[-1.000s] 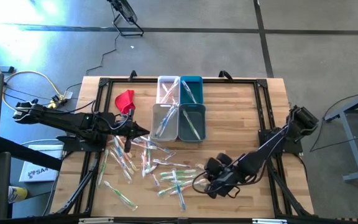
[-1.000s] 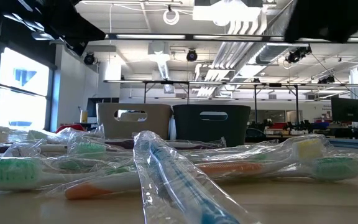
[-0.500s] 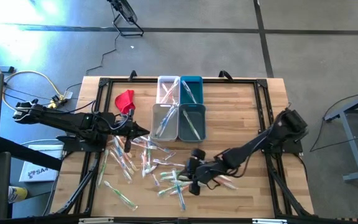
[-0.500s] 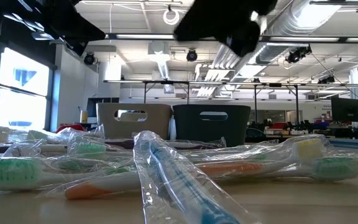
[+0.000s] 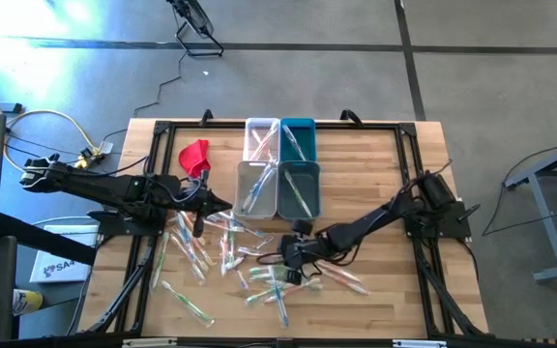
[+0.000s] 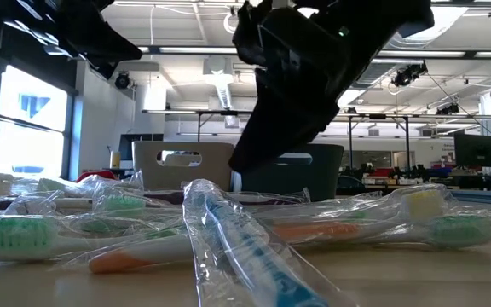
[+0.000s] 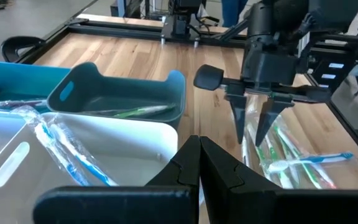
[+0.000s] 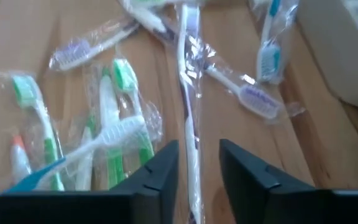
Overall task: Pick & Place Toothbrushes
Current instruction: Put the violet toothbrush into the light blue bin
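Observation:
Many wrapped toothbrushes lie scattered on the wooden table, near its front, and they fill the foreground of the low view. My right gripper hangs open over the right part of the pile, pointing down at a slant. In the right wrist view its fingers stand on either side of a wrapped purple-and-white toothbrush without touching it. The left wrist view shows the right gripper from the front, just above the toothbrushes. My left gripper waits shut beside the front white bin.
Two white bins and two teal bins stand at mid-table with a few toothbrushes inside. A red cloth lies left of them. Bare wood shows at the table's right part.
My right gripper has swung from the table's front right toward the left and down, rolling as it went, and now hangs over the toothbrush pile. In the low view it has come down into the picture. The toothbrushes lie as before.

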Action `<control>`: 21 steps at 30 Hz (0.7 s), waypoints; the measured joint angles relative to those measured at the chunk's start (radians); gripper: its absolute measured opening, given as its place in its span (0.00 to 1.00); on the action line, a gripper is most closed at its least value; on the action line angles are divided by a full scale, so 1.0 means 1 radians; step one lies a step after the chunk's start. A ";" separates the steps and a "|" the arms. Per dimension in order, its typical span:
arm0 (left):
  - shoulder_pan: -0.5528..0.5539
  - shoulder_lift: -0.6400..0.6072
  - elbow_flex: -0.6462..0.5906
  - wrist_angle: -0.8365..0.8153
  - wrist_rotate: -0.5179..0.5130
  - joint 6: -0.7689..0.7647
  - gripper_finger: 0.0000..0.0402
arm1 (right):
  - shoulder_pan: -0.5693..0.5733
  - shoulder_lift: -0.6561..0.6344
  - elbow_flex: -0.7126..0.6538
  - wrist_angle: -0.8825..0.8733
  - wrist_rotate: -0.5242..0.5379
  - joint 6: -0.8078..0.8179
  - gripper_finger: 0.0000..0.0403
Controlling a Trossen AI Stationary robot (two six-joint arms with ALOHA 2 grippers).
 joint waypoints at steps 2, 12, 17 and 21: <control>0.000 0.000 0.000 -0.007 0.000 0.000 0.00 | -0.007 0.000 0.000 -0.010 -0.031 -0.012 0.34; 0.000 0.000 0.000 -0.007 0.000 0.000 0.00 | -0.029 0.015 0.000 -0.053 -0.029 -0.013 0.38; 0.000 0.000 0.000 -0.012 0.000 0.000 0.00 | -0.032 0.056 0.001 -0.040 -0.051 -0.016 0.38; 0.000 0.000 0.000 -0.028 0.000 0.000 0.00 | -0.029 0.073 0.000 -0.024 -0.056 -0.015 0.38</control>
